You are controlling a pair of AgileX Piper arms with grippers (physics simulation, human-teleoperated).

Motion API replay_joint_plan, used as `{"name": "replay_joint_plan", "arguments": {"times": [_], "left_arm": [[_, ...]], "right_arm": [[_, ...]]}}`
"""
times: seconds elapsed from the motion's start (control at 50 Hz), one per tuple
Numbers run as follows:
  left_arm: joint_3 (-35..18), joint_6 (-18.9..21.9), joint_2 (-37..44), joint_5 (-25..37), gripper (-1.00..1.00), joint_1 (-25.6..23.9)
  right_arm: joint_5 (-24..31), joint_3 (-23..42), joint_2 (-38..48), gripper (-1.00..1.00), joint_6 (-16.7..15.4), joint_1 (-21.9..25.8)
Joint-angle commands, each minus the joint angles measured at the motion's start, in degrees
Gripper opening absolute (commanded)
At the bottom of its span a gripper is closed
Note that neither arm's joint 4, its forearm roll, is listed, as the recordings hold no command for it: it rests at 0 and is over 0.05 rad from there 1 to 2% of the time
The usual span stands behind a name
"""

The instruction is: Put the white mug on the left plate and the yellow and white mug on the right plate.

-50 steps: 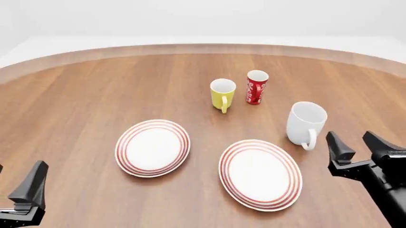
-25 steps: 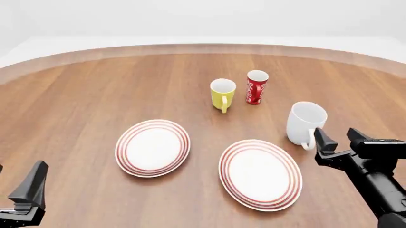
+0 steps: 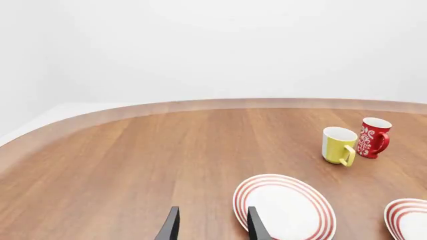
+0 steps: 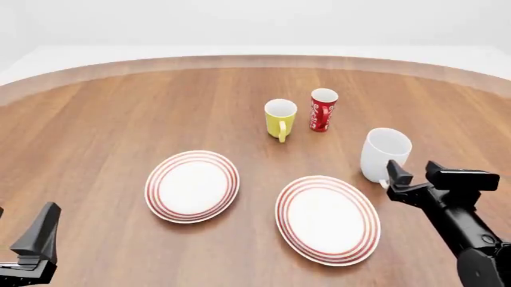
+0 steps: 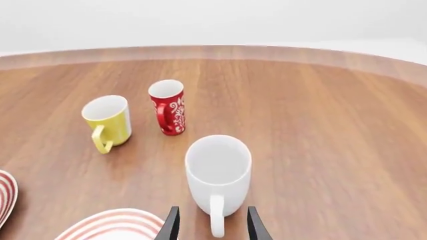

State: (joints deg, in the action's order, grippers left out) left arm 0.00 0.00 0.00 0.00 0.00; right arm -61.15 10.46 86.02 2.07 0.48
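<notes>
Right pincer (image 4: pixel 418 174) sat open, lined up on white mug (image 4: pixel 384 153) handle; next: advance, clench. Left pincer (image 3: pixel 210 225) open, idle near left plate (image 4: pixel 192 186).

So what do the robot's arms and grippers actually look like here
Both are matt black. The right gripper has two short wedge-shaped fingers on a blocky crossbar, carried by a rounded, tube-like black arm. Of the left gripper, only one tapered black finger and part of its base show in the front view. No cables or markings are visible.
</notes>
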Motion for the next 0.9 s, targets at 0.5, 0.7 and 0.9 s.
{"name": "replay_joint_plan", "arguments": {"times": [0.5,0.7,0.9], "left_arm": [[0.00,0.00,0.00,0.00,1.00,0.00],[0.00,0.00,0.00,0.00,1.00,0.00],[0.00,0.00,0.00,0.00,1.00,0.00]], "right_arm": [[-3.28,5.50,13.35,1.00,1.31,-0.01],[-3.78,6.45,16.18,1.00,1.54,-0.65],[-4.39,7.13,18.65,1.00,1.57,-0.70]]}}
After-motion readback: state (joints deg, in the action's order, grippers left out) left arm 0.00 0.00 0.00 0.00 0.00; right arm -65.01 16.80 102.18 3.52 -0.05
